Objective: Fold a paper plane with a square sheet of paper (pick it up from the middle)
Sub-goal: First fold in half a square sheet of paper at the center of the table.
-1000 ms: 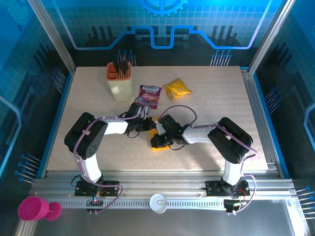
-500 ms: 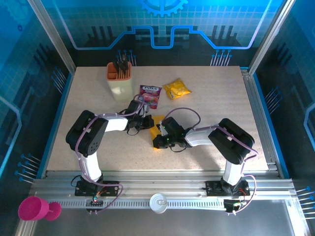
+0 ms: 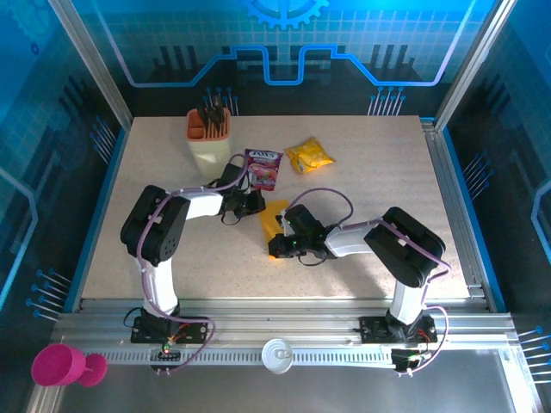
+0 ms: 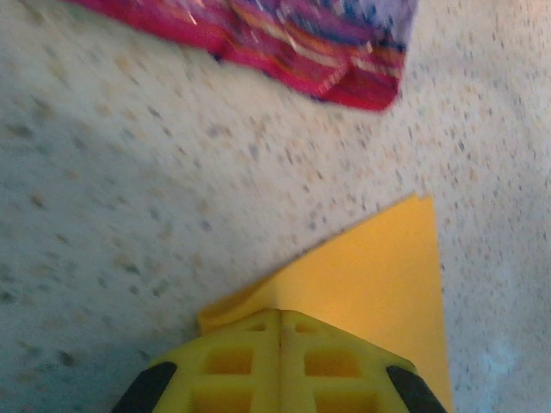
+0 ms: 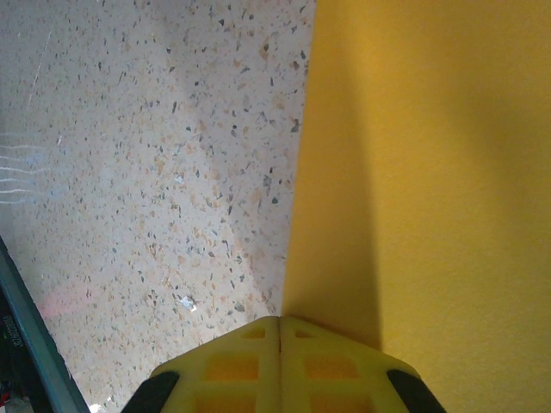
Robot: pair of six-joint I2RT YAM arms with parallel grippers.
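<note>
Now left gripper [image 3: 257, 204] drawn back off the creased orange-yellow square sheet of paper [image 3: 275, 217] at mid speckled table [image 3: 387, 172] — jaws pressed together, right gripper [image 3: 281, 247] likewise closed, at the sheet's near end — purple printed packet [image 3: 263, 167] just beyond, crinkled yellow snack packet [image 3: 310, 155] nearer the far edge.

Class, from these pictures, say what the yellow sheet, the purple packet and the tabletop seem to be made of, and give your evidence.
The sheet looks like thin matte paper: even colour, straight sharp edges, no glare. The packet is probably plastic or foil film: printed, with shiny streaks. The tabletop is a pale speckled stone-look surface; whether laminate or composite, the look leaves open.
</note>
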